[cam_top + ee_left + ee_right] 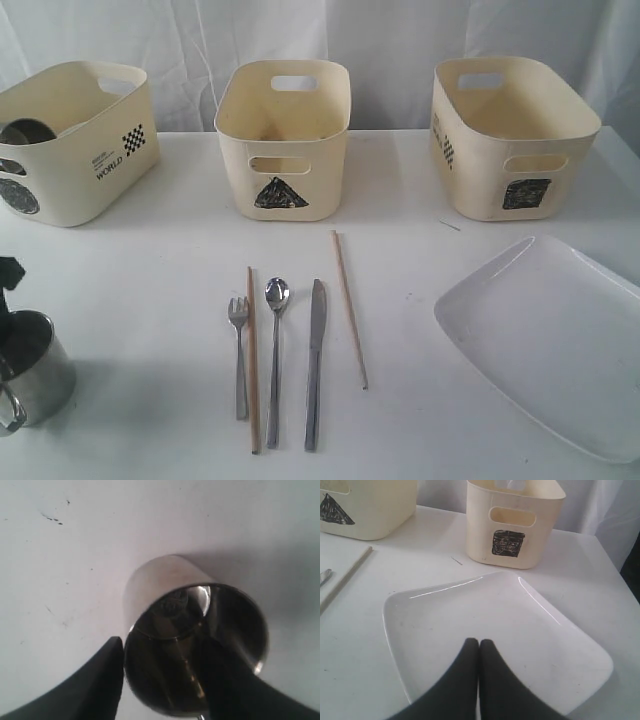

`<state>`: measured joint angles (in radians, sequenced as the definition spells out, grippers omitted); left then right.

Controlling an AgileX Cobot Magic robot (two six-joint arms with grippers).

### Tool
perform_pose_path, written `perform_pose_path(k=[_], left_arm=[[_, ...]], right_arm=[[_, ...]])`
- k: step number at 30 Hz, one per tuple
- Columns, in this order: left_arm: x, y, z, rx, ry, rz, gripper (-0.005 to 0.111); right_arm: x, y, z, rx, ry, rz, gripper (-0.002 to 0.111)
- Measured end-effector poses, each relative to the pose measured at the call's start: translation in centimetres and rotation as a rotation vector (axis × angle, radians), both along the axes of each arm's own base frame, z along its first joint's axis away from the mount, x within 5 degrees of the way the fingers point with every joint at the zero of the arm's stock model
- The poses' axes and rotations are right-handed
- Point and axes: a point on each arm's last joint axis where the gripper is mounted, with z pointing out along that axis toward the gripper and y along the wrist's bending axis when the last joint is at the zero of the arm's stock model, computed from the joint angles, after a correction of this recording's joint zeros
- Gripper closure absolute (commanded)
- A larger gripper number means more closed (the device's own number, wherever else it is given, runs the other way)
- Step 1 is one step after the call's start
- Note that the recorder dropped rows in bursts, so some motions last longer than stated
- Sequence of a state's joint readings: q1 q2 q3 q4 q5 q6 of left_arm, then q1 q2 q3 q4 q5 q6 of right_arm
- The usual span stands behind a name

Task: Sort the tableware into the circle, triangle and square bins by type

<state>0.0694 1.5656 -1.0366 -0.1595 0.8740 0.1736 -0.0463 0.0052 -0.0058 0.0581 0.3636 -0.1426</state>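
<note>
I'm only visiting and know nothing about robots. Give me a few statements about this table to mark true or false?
1. The knife lies between the spoon and a chopstick. True.
2. The middle bin bears a square mark. False: it bears a triangle.
3. The right gripper is spread wide over the plate. False: its fingers are pressed together.
4. A steel mug sits in the left bin. True.

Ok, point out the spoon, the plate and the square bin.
spoon [277, 293], exterior view, on its bowl.
plate [485, 610], right wrist view, on its bare middle.
square bin [485, 165], exterior view, on its front wall.
</note>
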Motion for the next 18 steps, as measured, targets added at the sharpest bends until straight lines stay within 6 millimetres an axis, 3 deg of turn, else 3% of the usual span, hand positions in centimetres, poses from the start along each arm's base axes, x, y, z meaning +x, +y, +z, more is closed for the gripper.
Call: perform_pose_path(k=[5, 9, 11, 15, 18], left_arm=[[-1.2, 0.2, -3.5, 0.033, -0.063, 0.014, 0.061], [-1.4, 0.3, -4.5, 0.050, -0.103, 0.020, 0.105], [-1.3, 0.3, -4.3, 0.055, -0.123, 0.016, 0.106], [-0.1, 0.5, -1.3, 0.071, -0.248, 0.011, 0.107], [1.2, 0.7, 3.9, 0.097, -0.463, 0.018, 0.107]], right_arm=[[0.0, 0.0, 0.0, 0.000, 0.000, 0.000, 0.108], [0.0, 0.0, 0.0, 0.000, 0.000, 0.000, 0.108], [0.0, 0.0, 0.0, 0.000, 0.000, 0.000, 0.108], [0.0, 0.0, 0.0, 0.000, 0.000, 0.000, 0.108], [0.0, 0.0, 0.0, 0.000, 0.000, 0.000, 0.108]])
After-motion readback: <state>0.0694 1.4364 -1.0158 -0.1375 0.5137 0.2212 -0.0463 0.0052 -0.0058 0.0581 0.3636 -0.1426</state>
